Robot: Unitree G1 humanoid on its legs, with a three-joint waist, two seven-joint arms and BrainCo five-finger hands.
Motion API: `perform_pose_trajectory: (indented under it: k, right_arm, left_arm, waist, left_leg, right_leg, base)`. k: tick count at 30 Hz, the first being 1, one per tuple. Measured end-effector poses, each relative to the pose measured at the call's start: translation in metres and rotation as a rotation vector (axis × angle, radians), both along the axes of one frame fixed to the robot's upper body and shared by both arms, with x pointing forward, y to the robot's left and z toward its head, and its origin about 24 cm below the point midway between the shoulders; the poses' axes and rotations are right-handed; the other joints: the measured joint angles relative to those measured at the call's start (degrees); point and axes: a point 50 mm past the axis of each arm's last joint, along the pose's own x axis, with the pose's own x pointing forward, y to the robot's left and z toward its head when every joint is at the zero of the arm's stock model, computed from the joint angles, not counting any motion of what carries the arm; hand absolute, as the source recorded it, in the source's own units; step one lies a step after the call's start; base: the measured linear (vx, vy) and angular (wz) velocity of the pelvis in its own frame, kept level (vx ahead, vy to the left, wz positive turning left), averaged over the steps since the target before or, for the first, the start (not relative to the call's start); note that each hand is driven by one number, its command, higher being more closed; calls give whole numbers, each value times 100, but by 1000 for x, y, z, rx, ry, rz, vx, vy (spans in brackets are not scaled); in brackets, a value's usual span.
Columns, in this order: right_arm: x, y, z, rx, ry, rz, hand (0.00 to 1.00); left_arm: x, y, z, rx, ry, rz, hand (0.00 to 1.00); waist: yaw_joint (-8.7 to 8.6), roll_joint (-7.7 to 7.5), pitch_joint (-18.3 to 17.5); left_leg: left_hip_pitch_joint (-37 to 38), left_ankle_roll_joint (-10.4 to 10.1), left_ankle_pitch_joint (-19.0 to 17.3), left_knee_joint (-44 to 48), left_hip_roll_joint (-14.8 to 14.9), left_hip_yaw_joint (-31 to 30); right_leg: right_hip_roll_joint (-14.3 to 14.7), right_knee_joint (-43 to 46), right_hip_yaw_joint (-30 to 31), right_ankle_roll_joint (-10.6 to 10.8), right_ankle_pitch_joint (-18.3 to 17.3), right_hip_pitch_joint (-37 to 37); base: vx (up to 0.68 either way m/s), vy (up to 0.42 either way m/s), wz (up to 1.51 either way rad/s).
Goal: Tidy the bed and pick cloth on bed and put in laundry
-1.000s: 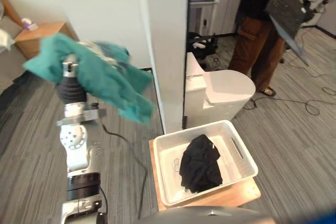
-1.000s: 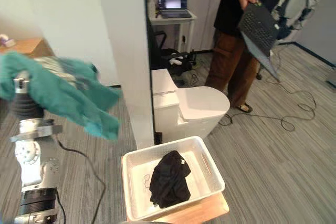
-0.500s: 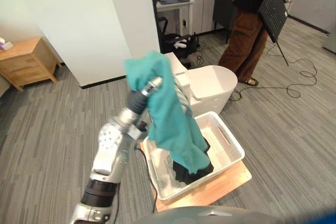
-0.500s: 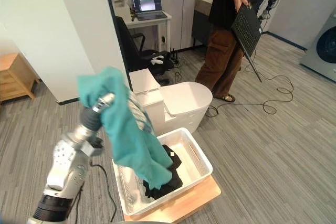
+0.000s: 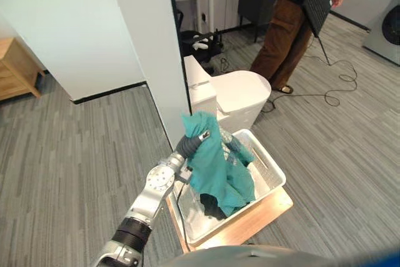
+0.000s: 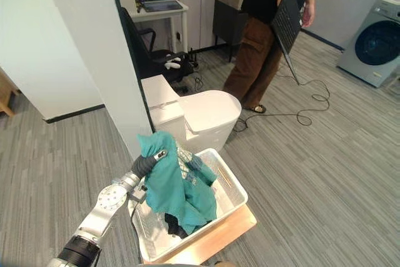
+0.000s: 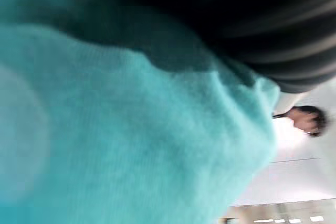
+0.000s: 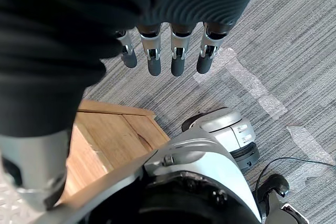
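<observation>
"White laundry basket (image 6: 234, 183): where is the teal cloth (image 5: 214, 166)?"
"Draped over the left hand (image 5: 200, 136), hanging into the basket above a black cloth (image 6: 174, 224). That hand's grip is closed."
"The right hand (image 8: 177, 59)?"
"Straight, fully open, empty."

Head stereo pair: mounted high, pitched steeply down and forward, mid range. Both eyes share the white basket (image 5: 270, 162) on its wooden board (image 5: 269, 212), with the person (image 5: 287, 23) at the far edge. The right eye takes in more of the washing machine (image 6: 375, 42).
Left wrist cam: point-blank past the left hand (image 7: 236, 24), pressed against teal cloth (image 7: 105, 129).
Right wrist cam: close, looking down along the right hand (image 8: 177, 59) to the carpet floor (image 8: 262, 51). It catches the same board.
</observation>
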Motion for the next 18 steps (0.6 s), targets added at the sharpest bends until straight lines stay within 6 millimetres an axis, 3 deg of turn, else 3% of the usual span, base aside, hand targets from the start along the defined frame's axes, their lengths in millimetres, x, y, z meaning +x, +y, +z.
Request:
perform_pose_trajectory:
  k: [4, 6, 7, 9, 12, 14, 18]
  right_arm:
    - [14, 0, 4, -8, -47, 41, 0]
    - [28, 3, 5, 7, -86, 46, 0]
    - [46, 6, 7, 14, -126, 68, 0]
    - [67, 4, 12, 9, -179, 90, 0]
    - [85, 3, 18, 8, -234, 89, 0]
    - [93, 2, 22, 2, -267, 94, 0]
    - [108, 5, 28, 3, -319, 104, 0]
  left_arm:
    - [23, 4, 9, 84, -69, 86, 100]
    - [47, 5, 29, 123, -143, 115, 100]
    - [61, 7, 41, 155, -181, 130, 100]
    - [71, 10, 45, 192, -180, 135, 100]
    - [73, 4, 37, 244, -134, 107, 100]
    - [74, -6, 28, 249, -73, 73, 100]
    - [72, -11, 11, 271, 25, 57, 100]
  waist:
    - [4, -17, 253]
    - [-22, -110, 485]
    - [-125, -167, 755]
    - [-282, -161, 1015]
    - [-458, -70, 1286]
    - [-507, 19, 1414]
    - [-518, 27, 1514]
  left_leg:
    - [-277, -4, 3, 78, -4, 174]
    - [-599, 15, 13, 164, -6, 224]
    - [-764, 36, 27, 253, 8, 260]
    - [-897, 54, 38, 329, 13, 316]
    - [-909, 54, 38, 444, 13, 465]
    - [-928, 54, 38, 526, 12, 567]
    - [-1184, 54, 37, 689, 17, 779]
  right_leg:
    - [0, 79, 214, -6, 114, -356]
    - [3, 223, 325, -5, 130, -739]
    - [7, 244, 405, -22, 214, -927]
    - [9, 238, 485, -26, 288, -1076]
    - [6, 251, 658, -18, 297, -1105]
    - [7, 272, 782, -16, 298, -1144]
    - [20, 434, 982, -8, 303, -1538]
  base:
    - [-73, -42, -31]
    - [-82, -82, -19]
    - [-83, -80, -15]
    - [-82, -88, -23]
    - [-29, -64, -25]
    - [-21, -66, -30]
    - [-24, -75, -24]
